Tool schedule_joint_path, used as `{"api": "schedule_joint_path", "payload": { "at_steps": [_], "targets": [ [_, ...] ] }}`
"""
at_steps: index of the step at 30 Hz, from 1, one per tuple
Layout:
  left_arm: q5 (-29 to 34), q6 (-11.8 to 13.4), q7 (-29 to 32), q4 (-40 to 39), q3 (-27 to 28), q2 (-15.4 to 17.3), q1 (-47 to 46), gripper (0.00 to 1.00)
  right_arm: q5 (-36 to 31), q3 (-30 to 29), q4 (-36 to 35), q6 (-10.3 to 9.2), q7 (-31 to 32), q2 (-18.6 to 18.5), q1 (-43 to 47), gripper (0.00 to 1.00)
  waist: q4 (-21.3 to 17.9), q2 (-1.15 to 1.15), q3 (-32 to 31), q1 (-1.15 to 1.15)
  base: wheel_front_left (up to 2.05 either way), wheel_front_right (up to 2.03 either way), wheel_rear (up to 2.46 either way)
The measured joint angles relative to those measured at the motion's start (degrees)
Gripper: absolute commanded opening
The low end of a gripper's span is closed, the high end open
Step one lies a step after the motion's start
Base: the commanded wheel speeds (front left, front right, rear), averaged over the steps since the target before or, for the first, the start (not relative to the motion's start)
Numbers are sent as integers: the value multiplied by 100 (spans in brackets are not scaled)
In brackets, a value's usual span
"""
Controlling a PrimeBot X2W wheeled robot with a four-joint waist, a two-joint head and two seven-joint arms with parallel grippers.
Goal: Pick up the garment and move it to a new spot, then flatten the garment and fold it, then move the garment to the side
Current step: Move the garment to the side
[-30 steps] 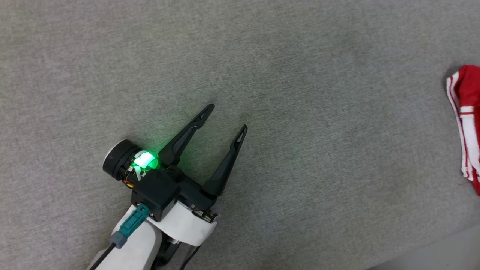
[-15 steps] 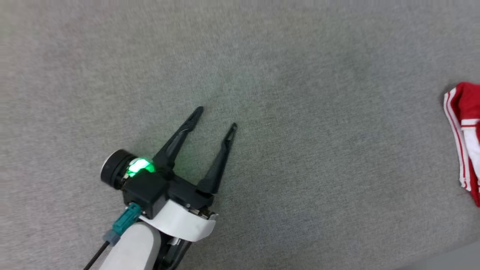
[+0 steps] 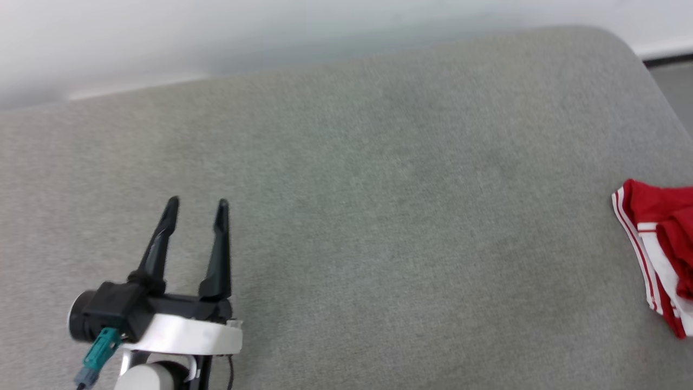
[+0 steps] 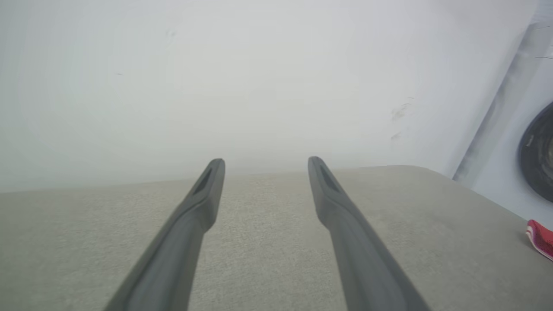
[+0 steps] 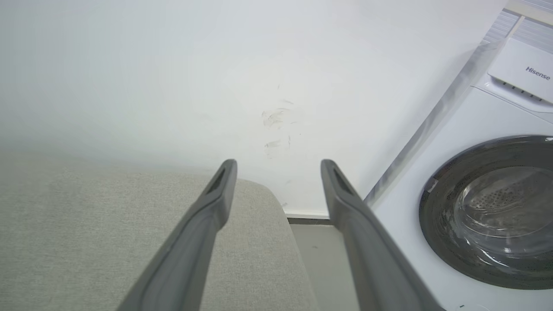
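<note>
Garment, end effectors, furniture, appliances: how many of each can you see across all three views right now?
garment: 1
end effectors: 2, the left end effector and the right end effector, both open and empty
grey padded surface: 1
washing machine: 1
Total: 5
</note>
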Motion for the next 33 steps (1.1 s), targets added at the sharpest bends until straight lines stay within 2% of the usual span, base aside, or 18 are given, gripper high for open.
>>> {"api": "schedule_joint_path", "payload": {
  "at_steps": [6, 11, 22, 33],
  "targets": [
    [-33, -7, 0, -20, 401, -127, 406, 100, 309, 70, -786, -1, -550, 867, 896, 100, 284, 0, -520, -1, 0, 0, 0],
    [18, -62, 0, 165, 414, -204, 695, 100, 470, 294, -1017, -1, -1001, 1405, 1661, 100, 535, 0, -830, -1, 0, 0, 0],
    [177, -163, 0, 609, 519, -319, 981, 100, 654, 695, -533, -2, -1770, 2002, 2722, 100, 782, 0, -1250, 0, 0, 0, 0],
    [159, -216, 0, 572, 566, -371, 1038, 100, 543, 711, -403, -2, -1922, 2097, 2800, 100, 724, 0, -1265, 0, 0, 0, 0]
  ]
}}
